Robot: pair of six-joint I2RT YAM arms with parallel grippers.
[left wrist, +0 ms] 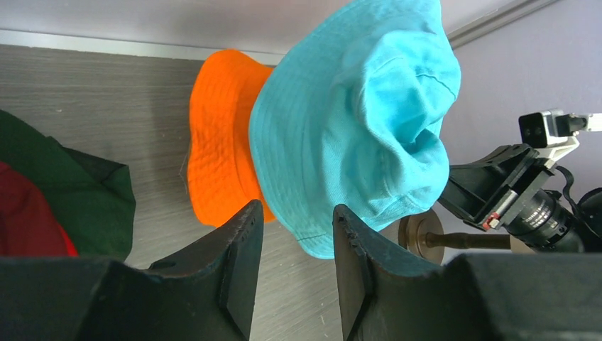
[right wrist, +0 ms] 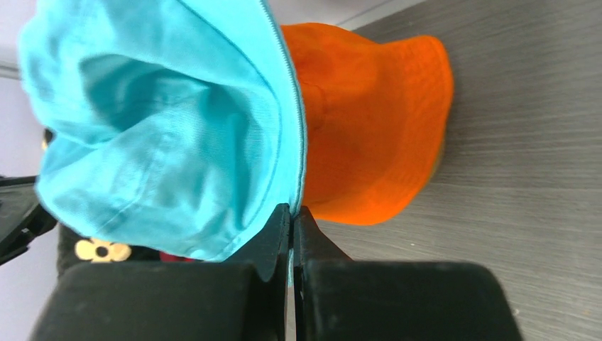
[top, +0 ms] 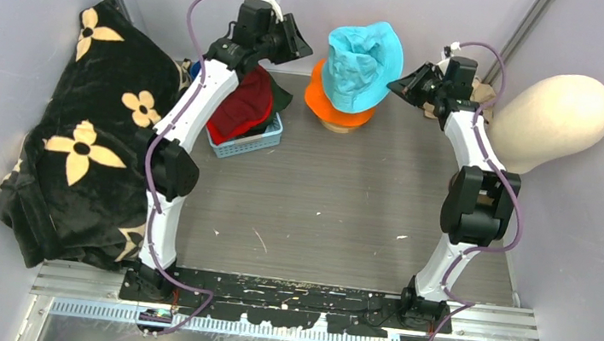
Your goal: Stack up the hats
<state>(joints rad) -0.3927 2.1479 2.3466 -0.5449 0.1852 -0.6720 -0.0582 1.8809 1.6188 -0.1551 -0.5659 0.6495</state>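
Pinching teal hat [right wrist: 163, 121] brim w/ right hand [right wrist: 291, 213] at 3 o'clock, so it sits over orange hat [right wrist: 369, 121]. Left hand [left wrist: 297, 213] at 9 o'clock: half open, empty, prob. to steady.

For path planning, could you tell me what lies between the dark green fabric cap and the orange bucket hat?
The left wrist view shows only bare grey table between the dark green fabric cap and orange bucket hat.
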